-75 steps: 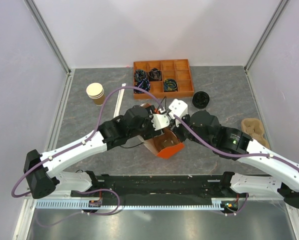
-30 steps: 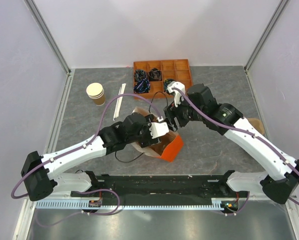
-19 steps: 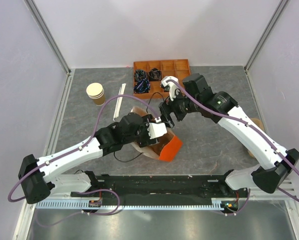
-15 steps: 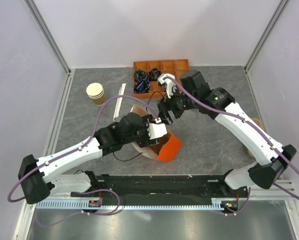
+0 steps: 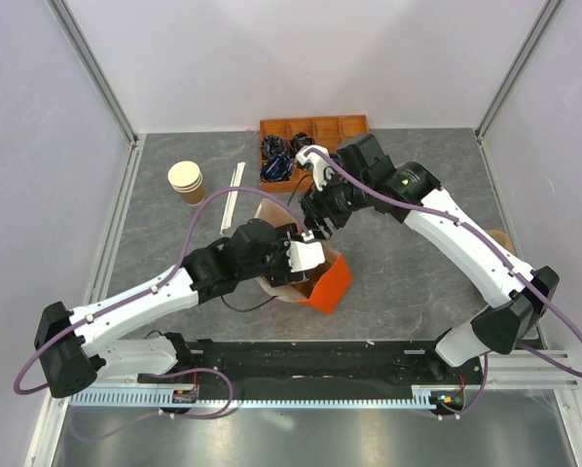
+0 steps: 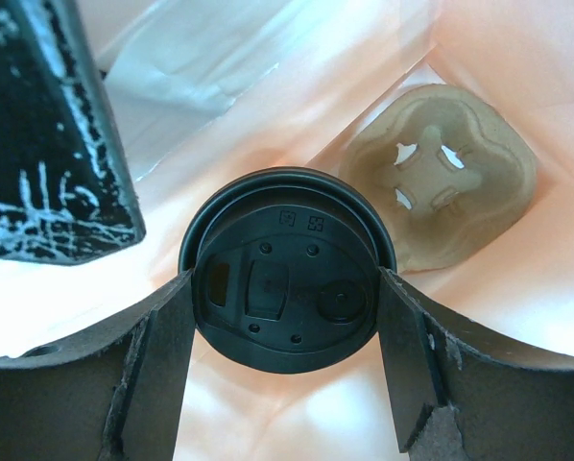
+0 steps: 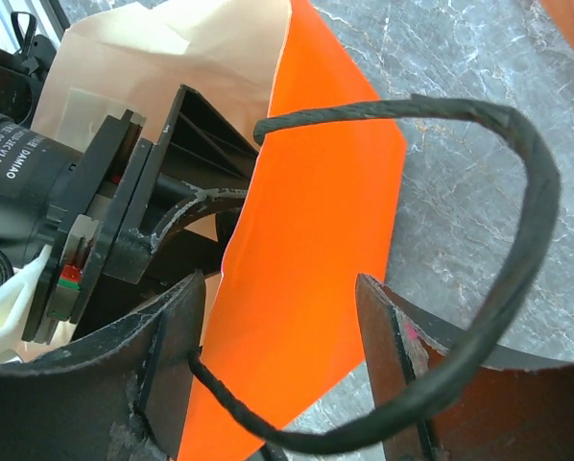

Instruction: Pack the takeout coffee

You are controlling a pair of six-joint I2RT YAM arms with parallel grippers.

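The left hand grips the coffee cup by its lid inside the orange bag, over the cup holder. The right hand, spread open, hooks the cord handle, seemingly to hold the mouth open.

takeout coffee — black lid up, inside the bag

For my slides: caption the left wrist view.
Left claw grips the lidded takeout coffee inside the bag, a pulp cup carrier beside it.
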